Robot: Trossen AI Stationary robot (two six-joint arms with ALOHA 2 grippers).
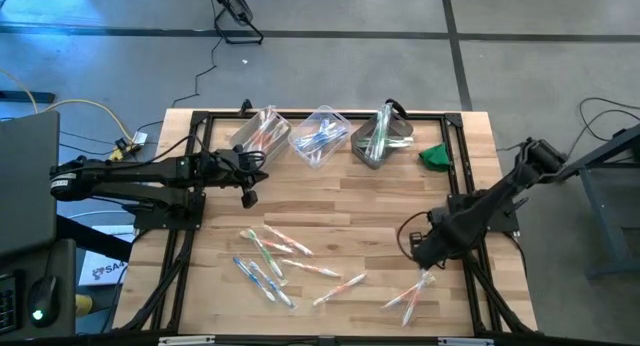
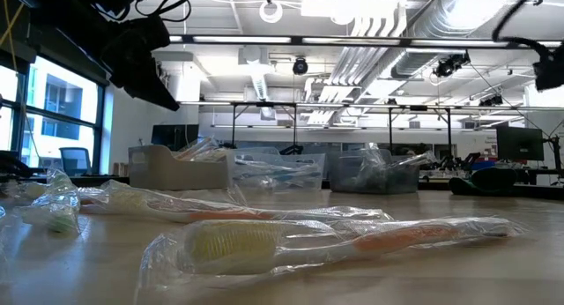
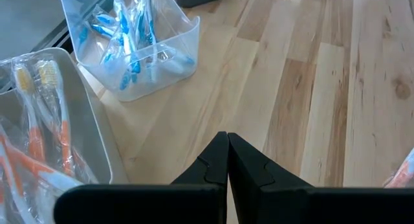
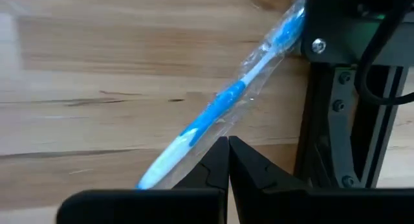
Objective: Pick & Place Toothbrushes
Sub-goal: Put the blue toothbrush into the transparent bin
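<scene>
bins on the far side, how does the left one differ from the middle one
The left bin holds orange-handled toothbrushes; the middle bin holds blue-handled ones. In the high view the left bin sits nearest the left pincer; the middle bin sits farther along the row. Only the middle one is clear plastic.

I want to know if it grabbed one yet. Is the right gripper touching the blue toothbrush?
No. In the right wrist view the shut right gripper meets the wrapped blue toothbrush in the picture, but hangs above it.
</scene>
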